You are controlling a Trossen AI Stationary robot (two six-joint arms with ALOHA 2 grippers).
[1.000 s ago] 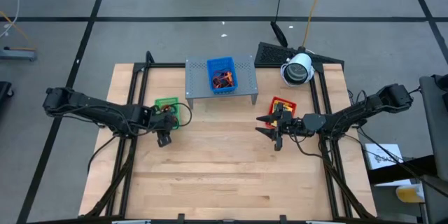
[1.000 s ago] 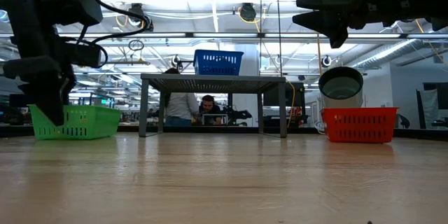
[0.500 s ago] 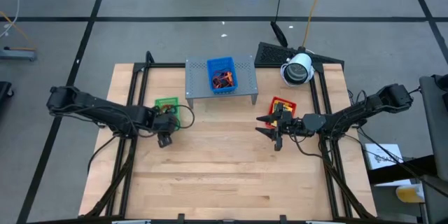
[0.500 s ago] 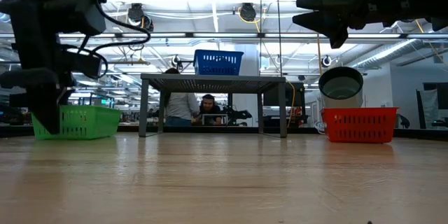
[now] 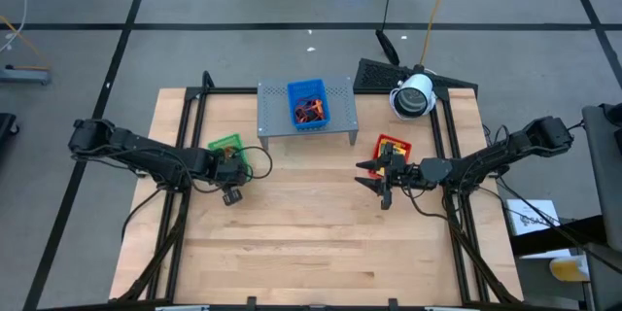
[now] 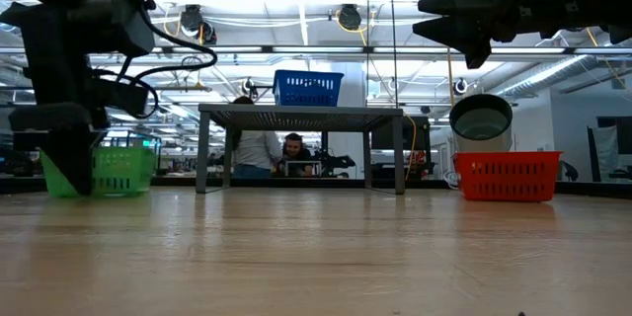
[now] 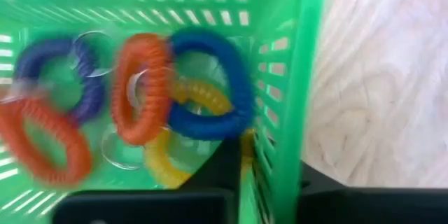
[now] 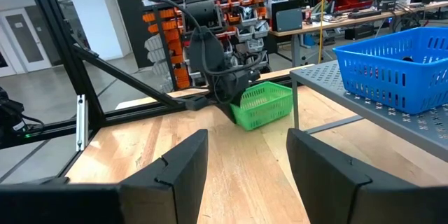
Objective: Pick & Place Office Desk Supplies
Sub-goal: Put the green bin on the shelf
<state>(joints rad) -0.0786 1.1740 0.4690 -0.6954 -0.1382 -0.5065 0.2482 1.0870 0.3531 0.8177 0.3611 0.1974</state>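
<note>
The green tray (image 5: pixel 225 143) stands at the table's left and holds several coiled rings, among them blue (image 7: pixel 210 84), orange (image 7: pixel 143 84) and yellow (image 7: pixel 168 164). My left gripper (image 5: pixel 233 163) is shut on this tray's wall, fingers pointing down. My right gripper (image 5: pixel 377 180) hovers open above the table beside the red tray (image 5: pixel 393 144), nothing between its fingers (image 8: pixel 245 175). A blue tray (image 5: pixel 307 102) with orange-red supplies sits on the grey shelf (image 5: pixel 277 112). My left gripper pinches the green tray's side wall (image 7: pixel 283 147) near its rim, one finger (image 7: pixel 224 164) inside the tray and the other outside. The fingers come from above, pointing down. In the low view the tray's bottom (image 6: pixel 123 190) sits at table level.
A white round lamp-like object (image 5: pixel 413 95) stands at the far right of the table. Black frame rails (image 5: pixel 185 117) run along both sides. Bare wood (image 5: pixel 301 233) spreads across the middle and near half. A person (image 6: pixel 291 153) sits in the room behind.
My left gripper has shut on the green tray's wall, its fingers straddling it. The tray has shifted a little toward the table's left and turned slightly. My right gripper has kept still.
</note>
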